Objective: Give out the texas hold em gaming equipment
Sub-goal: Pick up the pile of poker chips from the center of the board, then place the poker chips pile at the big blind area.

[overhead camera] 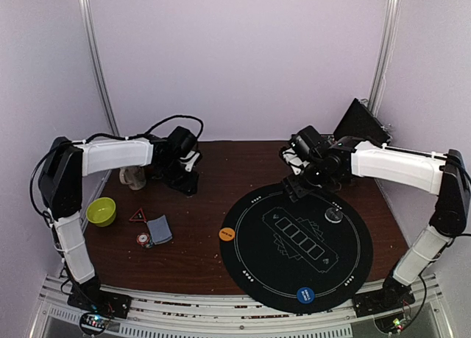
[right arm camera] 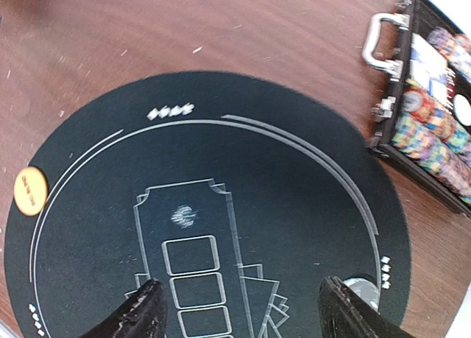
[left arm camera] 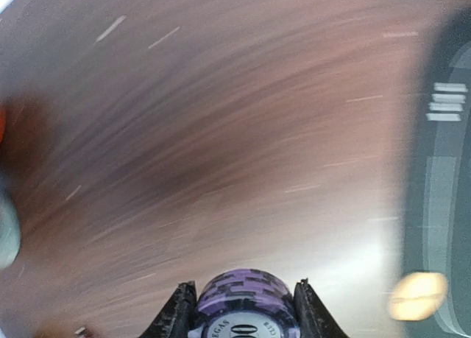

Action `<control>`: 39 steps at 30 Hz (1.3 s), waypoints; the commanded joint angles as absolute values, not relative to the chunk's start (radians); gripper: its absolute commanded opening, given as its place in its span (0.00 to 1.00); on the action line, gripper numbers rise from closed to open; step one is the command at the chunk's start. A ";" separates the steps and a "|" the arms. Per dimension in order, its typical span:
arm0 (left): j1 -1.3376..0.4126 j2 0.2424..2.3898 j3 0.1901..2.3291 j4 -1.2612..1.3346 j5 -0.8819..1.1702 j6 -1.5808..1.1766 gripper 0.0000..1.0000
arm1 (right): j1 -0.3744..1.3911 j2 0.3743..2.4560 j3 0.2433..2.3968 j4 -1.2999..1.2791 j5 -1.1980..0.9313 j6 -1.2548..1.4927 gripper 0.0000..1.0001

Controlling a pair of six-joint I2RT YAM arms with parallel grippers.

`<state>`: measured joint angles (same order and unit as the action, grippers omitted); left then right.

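My left gripper [left arm camera: 244, 286] is shut on a stack of purple striped poker chips [left arm camera: 243, 303]; this wrist view is smeared by motion. From above, the left gripper [overhead camera: 188, 182] hangs over the brown table at the back left. My right gripper [right arm camera: 241, 285] is open above the black round mat [right arm camera: 309, 205] with nothing between its fingers; from above it [overhead camera: 298, 185] is at the mat's far edge. An orange disc [overhead camera: 227, 234], a blue disc [overhead camera: 306, 294] and a silver-topped dark disc [overhead camera: 333, 215] lie on the mat [overhead camera: 257, 272]. Grey-blue cards [overhead camera: 159, 229] and a striped chip [overhead camera: 145, 240] lie at the left.
An open black case [right arm camera: 383, 143] full of striped chips [right arm camera: 430, 128] stands at the back right. A cream mug [overhead camera: 132, 177], a yellow-green bowl [overhead camera: 101, 211] and a small red triangle [overhead camera: 137, 216] sit on the left of the table.
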<state>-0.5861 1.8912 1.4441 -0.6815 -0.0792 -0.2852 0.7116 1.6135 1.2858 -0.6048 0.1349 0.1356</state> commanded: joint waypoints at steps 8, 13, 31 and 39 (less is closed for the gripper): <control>-0.819 2.098 1.662 -0.649 0.022 -0.263 0.00 | 0.564 1.408 1.187 -0.608 0.132 0.175 0.74; -0.856 2.191 1.716 -0.642 -0.005 -0.257 0.00 | 0.557 1.407 1.172 -0.609 0.122 0.182 0.74; -0.826 1.977 1.769 -0.766 -0.071 -0.296 0.98 | 0.557 1.408 1.161 -0.590 0.068 0.170 0.74; -0.698 1.627 1.435 -1.038 -0.165 -0.534 0.98 | 0.557 1.418 1.155 -0.575 0.044 0.151 0.74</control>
<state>-0.7582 1.7374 1.5993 -0.8242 -0.1173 -0.4038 0.5602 1.4097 1.1622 -0.5873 0.0612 0.1627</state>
